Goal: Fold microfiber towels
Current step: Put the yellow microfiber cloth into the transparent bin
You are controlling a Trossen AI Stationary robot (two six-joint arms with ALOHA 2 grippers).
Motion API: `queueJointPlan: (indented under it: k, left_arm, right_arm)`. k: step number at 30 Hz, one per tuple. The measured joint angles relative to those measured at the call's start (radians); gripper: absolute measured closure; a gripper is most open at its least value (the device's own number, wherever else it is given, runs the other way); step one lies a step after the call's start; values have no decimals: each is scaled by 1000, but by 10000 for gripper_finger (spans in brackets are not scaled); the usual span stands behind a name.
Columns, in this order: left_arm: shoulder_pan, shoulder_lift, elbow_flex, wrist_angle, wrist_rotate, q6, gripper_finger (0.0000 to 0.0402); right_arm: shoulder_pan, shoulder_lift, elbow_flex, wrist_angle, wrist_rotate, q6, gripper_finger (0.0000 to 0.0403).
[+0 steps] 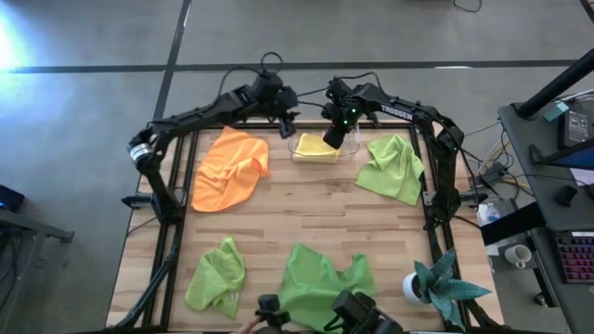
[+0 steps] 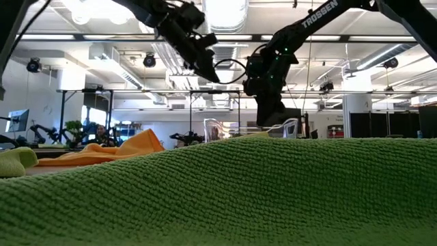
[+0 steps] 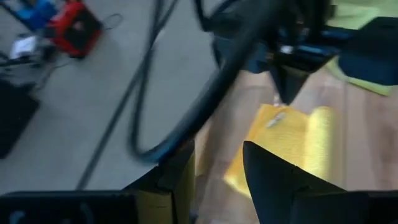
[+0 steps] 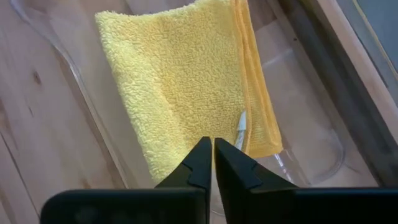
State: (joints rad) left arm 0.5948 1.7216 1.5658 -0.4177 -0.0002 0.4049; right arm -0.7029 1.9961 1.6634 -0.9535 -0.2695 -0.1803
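Right gripper [image 4: 213,163] hangs pinched empty over the folded yellow microfiber towel [image 4: 186,81] in the clear plastic bin [image 4: 311,140]; left gripper [image 3: 217,171], fingers parted, hovers beside.

A folded towel [image 1: 314,149] is laid inside the bin [image 1: 351,151] at the table's [image 1: 316,218] far edge, with crumpled towels on either side (one to its left [image 1: 229,169], one to its right [image 1: 393,168]). Two more towels [image 1: 216,276] [image 1: 322,283] are spread along the near edge, and a potted plant [image 1: 438,285] is set at the near right corner.
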Motion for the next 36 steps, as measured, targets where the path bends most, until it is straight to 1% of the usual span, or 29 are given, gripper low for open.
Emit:
queueJointPlan:
  k: [8, 12, 14, 18, 25, 36]
  left_arm:
    - [13, -90, -9, -31, -23, 0, 281]
    - [15, -114, -24, -54, -79, -1, 281]
    - [15, -127, -28, -66, -91, 0, 281]
    - [15, -152, -34, -118, -95, -4, 281]
    - [15, -176, -34, -197, -172, -6, 281]
    - [15, -181, -34, -199, -174, -6, 281]
  right_arm:
    - [0, -17, 13, -16, -2, 4, 394]
    - [0, -27, 63, -31, -2, 5, 394]
    - [0, -28, 79, -26, -2, 5, 394]
    - [2, -29, 61, 11, -1, 28, 394]
    - [12, 8, 27, 16, 0, 45, 394]
    - [29, 99, 16, 21, 6, 41, 394]
